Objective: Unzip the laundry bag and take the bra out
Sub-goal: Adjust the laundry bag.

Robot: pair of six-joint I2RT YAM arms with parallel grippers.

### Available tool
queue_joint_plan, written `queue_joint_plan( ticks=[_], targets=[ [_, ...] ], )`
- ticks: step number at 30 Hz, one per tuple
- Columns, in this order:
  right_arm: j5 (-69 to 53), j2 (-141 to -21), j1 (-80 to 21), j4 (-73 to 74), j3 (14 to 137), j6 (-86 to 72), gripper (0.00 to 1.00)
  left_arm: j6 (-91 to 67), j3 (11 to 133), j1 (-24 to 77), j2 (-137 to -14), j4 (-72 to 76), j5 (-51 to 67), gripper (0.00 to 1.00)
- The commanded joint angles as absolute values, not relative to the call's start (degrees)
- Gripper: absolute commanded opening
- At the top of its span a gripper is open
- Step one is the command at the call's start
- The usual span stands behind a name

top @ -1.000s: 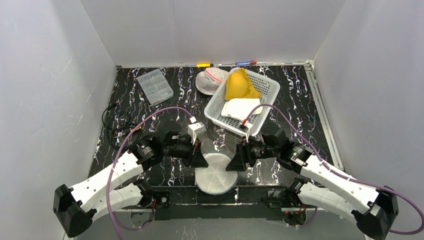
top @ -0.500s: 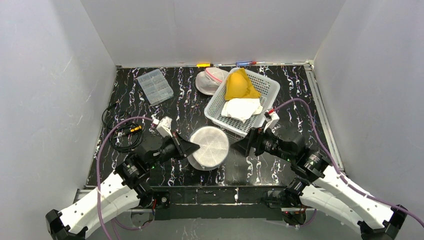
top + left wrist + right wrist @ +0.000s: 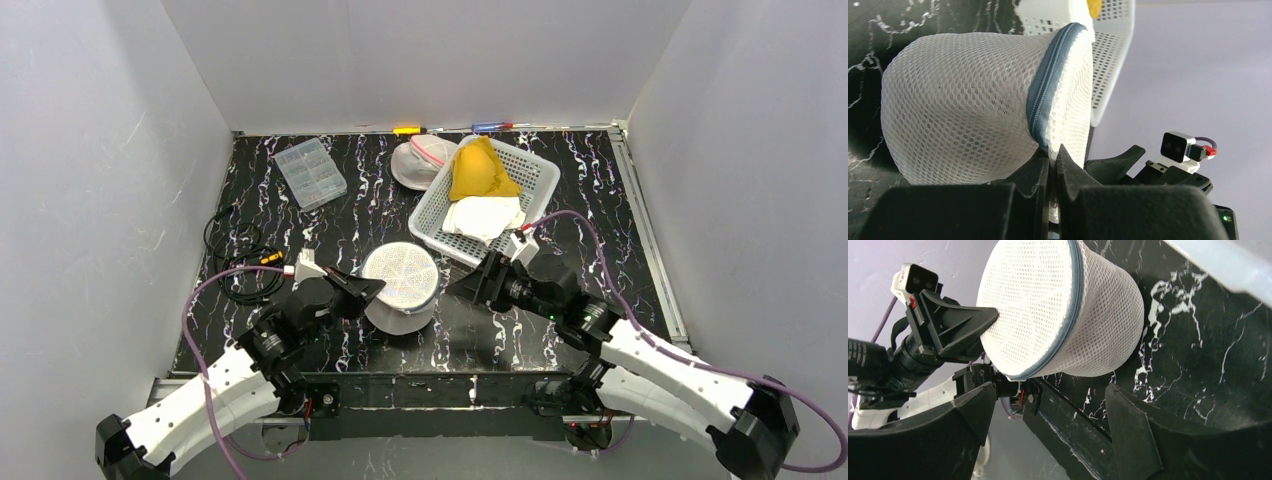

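Left tool (image 3: pixel 1052 152) is pinched shut on the bag (image 3: pixel 963 110), its two tips meeting on the mesh right where the grey zip (image 3: pixel 1048 85) runs down to them. Held there, it props the drum-shaped bag up with one round face skyward and the zip seam turned toward the other arm, which looks like a hold meant to steady the bag while the zip is worked. Right tool (image 3: pixel 1048 390) stands with its jaws wide apart and nothing between them, aimed at the bag from the far side but apart from it, probably lined up to take hold somewhere along the zip. The bag sits near the front middle of the desk (image 3: pixel 600 200), between the two arms, and its lower end seems to rest on the desk, though I cannot be sure it is not just lifted clear. The zip looks fully shut around the rim, so the unzipping is not yet begun. The zip's pull shows in no view; it may lie under the left tips, and that cannot be told. No bra can be made out through the mesh. Behind the bag stands a white basket (image 3: pixel 535 185) with a yellow cloth (image 3: pixel 478 170) in it, clear of both arms.
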State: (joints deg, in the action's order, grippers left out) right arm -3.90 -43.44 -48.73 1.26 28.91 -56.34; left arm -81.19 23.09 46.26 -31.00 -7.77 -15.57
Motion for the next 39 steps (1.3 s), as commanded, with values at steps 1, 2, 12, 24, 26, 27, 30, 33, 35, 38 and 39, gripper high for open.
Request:
queue_joint_plan(
  ticks=[1,2,12,24,26,27,30,33,35,38,39],
  targets=[
    [-5.34,-48.16,-49.51,-9.58,28.39,-63.41,0.82,-86.62,25.57,46.73,-34.09,-10.41,-18.41,0.00],
    [-5.02,-49.54,-50.03,-10.44,28.73,-63.92,0.78,-86.73,25.84,46.76,-34.70,-10.93,-18.25,0.00],
    [-3.30,-61.08,-53.32,-14.25,32.51,-67.24,0.55,-86.55,26.18,46.84,-36.14,-12.31,-17.49,0.00],
    [-4.15,-67.51,-54.13,-14.56,35.28,-66.12,0.20,-83.32,28.13,46.83,-37.23,-16.36,-15.29,0.10],
    [-3.89,-66.89,-54.10,-13.96,35.02,-65.84,0.04,-82.46,28.46,46.84,-36.97,-17.95,-14.69,0.22],
    [-3.56,-66.46,-54.12,-13.15,34.92,-65.95,0.01,-82.10,28.61,46.77,-36.73,-18.80,-14.34,0.30],
    [-3.17,-64.76,-54.12,-13.44,33.34,-66.79,0.01,-81.03,29.06,46.84,-35.58,-21.74,-13.06,0.57],
    [-3.22,-63.24,-53.99,-14.25,32.11,-67.72,0.01,-79.15,28.97,46.85,-34.43,-23.64,-11.32,0.73],
    [-3.74,-62.73,-54.00,-14.75,31.59,-68.40,0.01,-78.07,28.61,46.80,-33.90,-23.95,-10.17,0.79],
    [-4.73,-62.54,-53.97,-16.70,30.31,-70.11,0.01,-76.31,27.98,46.83,-33.81,-22.42,-7.98,0.83],
    [-5.03,-62.41,-54.01,-17.56,29.75,-70.68,0.01,-76.15,27.77,46.84,-33.94,-21.62,-7.19,0.83]
  ],
)
